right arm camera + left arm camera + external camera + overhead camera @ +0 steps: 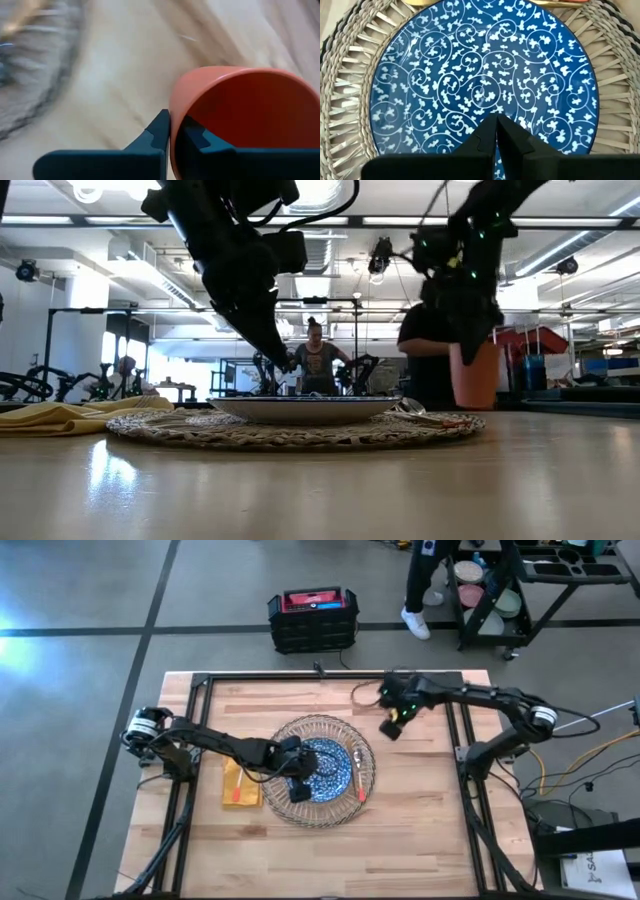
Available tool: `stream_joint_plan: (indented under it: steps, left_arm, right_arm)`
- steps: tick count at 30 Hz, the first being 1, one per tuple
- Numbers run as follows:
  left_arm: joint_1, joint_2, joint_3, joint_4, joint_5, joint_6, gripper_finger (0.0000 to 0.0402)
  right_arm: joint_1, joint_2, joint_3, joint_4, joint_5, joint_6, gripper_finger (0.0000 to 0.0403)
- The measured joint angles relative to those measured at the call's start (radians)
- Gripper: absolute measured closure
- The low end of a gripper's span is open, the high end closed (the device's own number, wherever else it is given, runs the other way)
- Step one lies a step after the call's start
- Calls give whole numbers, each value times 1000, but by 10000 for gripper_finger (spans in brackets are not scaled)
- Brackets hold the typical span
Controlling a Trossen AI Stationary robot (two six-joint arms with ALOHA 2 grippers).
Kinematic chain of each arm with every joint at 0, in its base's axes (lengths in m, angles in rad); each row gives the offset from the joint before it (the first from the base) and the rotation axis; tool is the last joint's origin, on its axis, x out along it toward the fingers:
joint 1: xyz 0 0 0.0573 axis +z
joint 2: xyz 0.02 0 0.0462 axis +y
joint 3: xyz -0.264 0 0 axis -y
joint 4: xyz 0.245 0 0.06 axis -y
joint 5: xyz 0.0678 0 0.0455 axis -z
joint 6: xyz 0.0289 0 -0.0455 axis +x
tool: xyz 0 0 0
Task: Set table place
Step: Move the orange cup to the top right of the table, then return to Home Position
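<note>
Nearest the front edge of the table [420, 840]: woven charger [322, 771] with the blue-patterned plate [325, 768] centred on it; left gripper [298, 790] sits low over the plate's near-left part, its 2 fingers [496, 134] pressed together with nothing between them; orange-handled cutlery [359, 776] lies on the charger's right side, beside the plate; yellow napkin [241, 784] lies flat on the table just left of the charger, with an orange-handled piece [236, 799] on its near end. Farther back and to the right: right gripper [392, 724] is off the charger's far-right edge, fingers clamped on the rim of the red cup [240, 120], 1 finger outside the wall and 1 inside; in the low view the cup [474, 375] hangs upright, and I cannot tell whether its base touches the table. Beyond the table: black and red crate [313, 618] on the floor; a person's legs [420, 590] by a cart [560, 580].
</note>
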State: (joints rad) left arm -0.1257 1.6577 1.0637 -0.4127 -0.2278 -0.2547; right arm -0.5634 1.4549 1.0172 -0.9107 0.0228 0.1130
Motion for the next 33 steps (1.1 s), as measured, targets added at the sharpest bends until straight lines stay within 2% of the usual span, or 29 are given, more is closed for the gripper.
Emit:
stream_joint_plan:
  steps: [6, 11, 19, 23, 33]
  left_arm:
    - [2, 0, 0, 7, -4, 4, 402]
    - [2, 0, 0, 10, -5, -4, 402]
    - [-7, 0, 0, -32, -1, -16, 402]
    - [-9, -1, 0, -60, 1, -24, 402]
    - [-26, -1, 0, -75, 0, -62, 402]
  right_arm:
    - [238, 74, 102, -8, 33, 75, 402]
    - [317, 188, 190, -43, 74, 97, 403]
    - [328, 303, 242, -47, 101, 89, 402]
    - [327, 293, 260, -47, 86, 98, 396]
    - [327, 203, 272, -56, 83, 128, 349]
